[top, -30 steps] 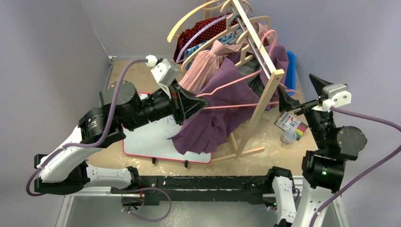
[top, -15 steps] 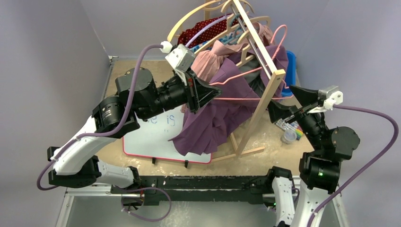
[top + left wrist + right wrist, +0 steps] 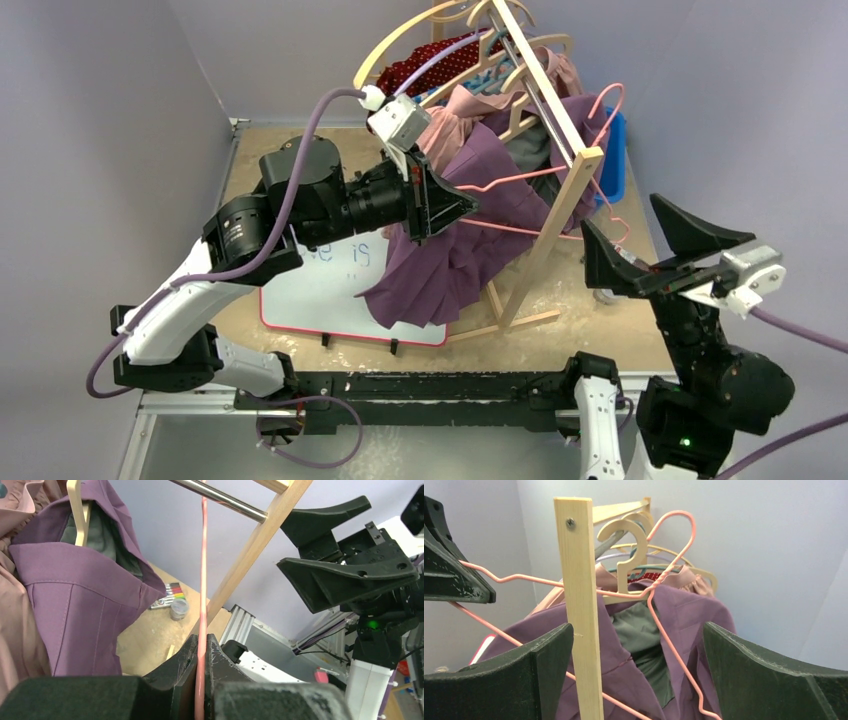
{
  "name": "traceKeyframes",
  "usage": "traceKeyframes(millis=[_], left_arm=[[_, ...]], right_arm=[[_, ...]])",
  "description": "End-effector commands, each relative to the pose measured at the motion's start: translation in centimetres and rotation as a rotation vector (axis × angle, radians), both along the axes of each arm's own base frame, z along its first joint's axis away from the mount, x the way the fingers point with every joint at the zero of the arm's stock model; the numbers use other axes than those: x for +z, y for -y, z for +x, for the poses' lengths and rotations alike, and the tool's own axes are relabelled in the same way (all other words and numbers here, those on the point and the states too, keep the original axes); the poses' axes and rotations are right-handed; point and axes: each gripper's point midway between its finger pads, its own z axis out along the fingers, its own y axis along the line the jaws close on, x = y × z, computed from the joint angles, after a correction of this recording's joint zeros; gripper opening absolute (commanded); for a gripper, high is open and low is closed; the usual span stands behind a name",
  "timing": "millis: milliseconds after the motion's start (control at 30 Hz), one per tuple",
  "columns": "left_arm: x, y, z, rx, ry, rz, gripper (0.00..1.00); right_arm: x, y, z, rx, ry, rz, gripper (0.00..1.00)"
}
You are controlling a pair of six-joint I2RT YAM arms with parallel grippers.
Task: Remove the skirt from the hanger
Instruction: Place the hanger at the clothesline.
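The purple skirt (image 3: pixel 455 255) hangs on a wooden hanger and droops down beside the wooden rack. My left gripper (image 3: pixel 470 207) is shut on an empty pink wire hanger's left end; in the left wrist view the pink wire (image 3: pixel 203 570) runs up from between its closed fingers (image 3: pixel 201 645). The hanger's hook (image 3: pixel 606 100) stands up past the rack's rail. My right gripper (image 3: pixel 650 250) hovers wide open to the right of the rack, holding nothing. In the right wrist view the skirt (image 3: pixel 624 680) and the hanger's wire (image 3: pixel 669 640) lie beyond its spread fingers.
The wooden rack (image 3: pixel 560 190) carries more hangers with a pink garment (image 3: pixel 440 140) and a red dotted one (image 3: pixel 410 70). A whiteboard (image 3: pixel 320 290) lies under the skirt's hem. A blue bin (image 3: pixel 612 150) stands at the back right. A marker box (image 3: pixel 170 591) and a small jar (image 3: pixel 178 609) sit on the table.
My left arm has risen and moved right with the hanger, shifting its hook toward the near edge. My right arm has drawn back toward the near edge and turned, still open.
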Motion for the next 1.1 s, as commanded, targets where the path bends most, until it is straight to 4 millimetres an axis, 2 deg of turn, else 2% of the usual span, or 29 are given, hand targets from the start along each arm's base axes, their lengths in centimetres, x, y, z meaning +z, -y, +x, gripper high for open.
traceKeyframes(millis=[0, 167, 433, 733, 900, 1067], left_arm=[[3.7, -1.9, -1.4, -0.012, -0.045, -0.134, 0.0], [4.0, -3.5, -1.6, 0.02, -0.068, -0.176, 0.0], [4.2, -4.5, -2.2, 0.014, -0.101, -0.223, 0.0], [2.8, -3.9, -2.7, -0.01, -0.169, -0.209, 0.0], [1.6, -4.6, -2.9, -0.002, -0.192, -0.202, 0.0], [1.6, -5.8, -4.0, -0.035, -0.197, -0.244, 0.0]], right_arm=[[1.4, 0.8, -1.1, -0.066, 0.053, 0.005, 0.99], [1.5, 0.8, -1.4, -0.074, 0.061, 0.008, 0.99], [2.0, 1.2, -2.5, -0.113, 0.081, 0.012, 0.99], [2.0, 1.5, -2.2, -0.121, 0.084, 0.005, 0.99], [1.7, 2.1, -2.0, -0.147, 0.079, -0.01, 0.99], [1.3, 2.3, -1.3, -0.143, 0.063, -0.011, 0.99]])
